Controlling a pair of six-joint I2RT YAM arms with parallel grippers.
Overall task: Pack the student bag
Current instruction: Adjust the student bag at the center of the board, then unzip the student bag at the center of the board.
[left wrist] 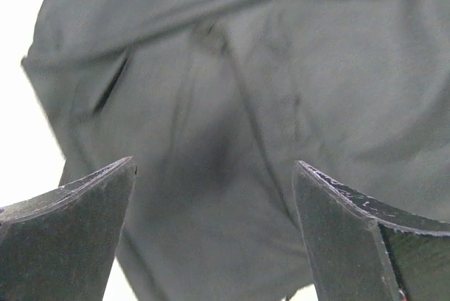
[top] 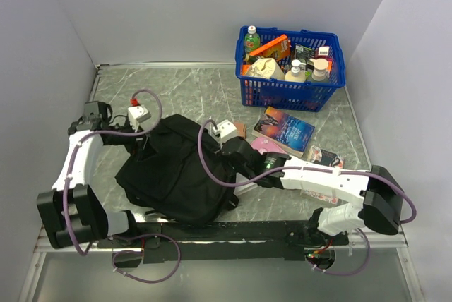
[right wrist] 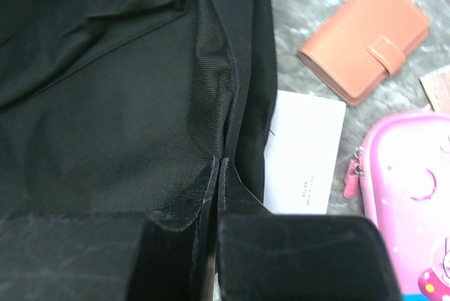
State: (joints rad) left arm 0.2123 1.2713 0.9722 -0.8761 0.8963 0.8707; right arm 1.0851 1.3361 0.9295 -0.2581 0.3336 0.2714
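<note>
right gripper [right wrist: 219,164] is clenched tight, tips at the edge of the student bag [top: 176,171], which lies slumped on the table [top: 183,90] between both arms; left gripper [left wrist: 214,167] gapes released over its fabric.

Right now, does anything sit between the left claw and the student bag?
Nothing visible does. The left claw stands open, with only the fabric of the student bag directly ahead of it.
</note>
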